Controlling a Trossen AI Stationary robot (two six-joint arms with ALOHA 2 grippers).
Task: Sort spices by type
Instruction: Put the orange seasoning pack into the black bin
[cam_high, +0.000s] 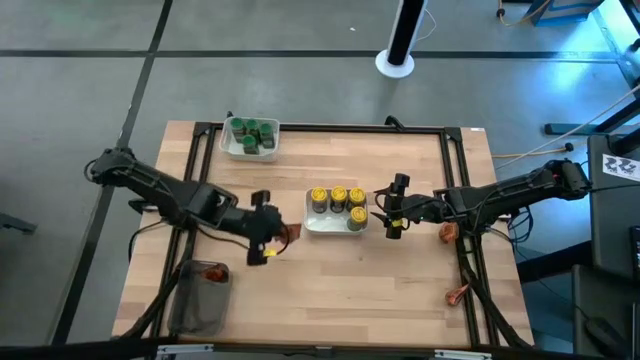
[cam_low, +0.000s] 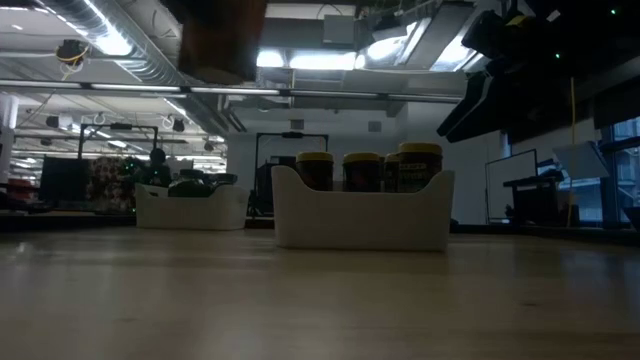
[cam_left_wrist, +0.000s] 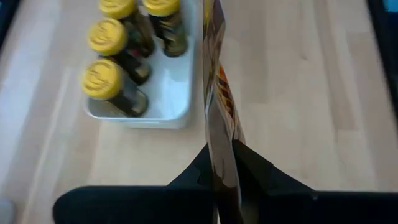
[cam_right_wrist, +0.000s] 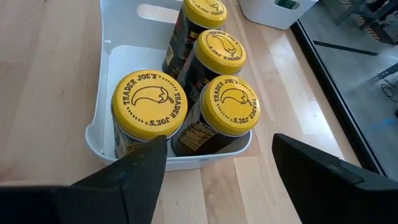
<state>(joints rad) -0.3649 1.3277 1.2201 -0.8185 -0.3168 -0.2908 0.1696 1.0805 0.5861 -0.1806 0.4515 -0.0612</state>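
Note:
My left gripper (cam_high: 268, 245) is shut on a red-orange spice packet (cam_high: 287, 237) above the table's middle, just left of a white tray (cam_high: 312, 226) holding several yellow-lidded jars (cam_high: 338, 196). In the left wrist view the packet (cam_left_wrist: 217, 93) shows edge-on beside that tray (cam_left_wrist: 168, 106). My right gripper (cam_high: 393, 212) hovers open at the tray's right side, and its fingers frame the jars (cam_right_wrist: 217, 99) without touching them. Green-lidded jars (cam_high: 250, 130) stand in a second white tray (cam_high: 232, 148) at the far left. My left gripper pinches the packet's two flat faces between its two fingers, near the packet's end closest to the wrist (cam_left_wrist: 225, 163). The fingers (cam_left_wrist: 258, 169) slant down toward the table's right. The packet stands edge-on out past the fingers, lifted clear of the table.
A clear grey tub (cam_high: 190, 310) at the near left holds another red packet (cam_high: 212, 271). Two more red packets lie at the table's right edge (cam_high: 447, 233) and near right corner (cam_high: 458, 293). Black frame rails run along the table's sides.

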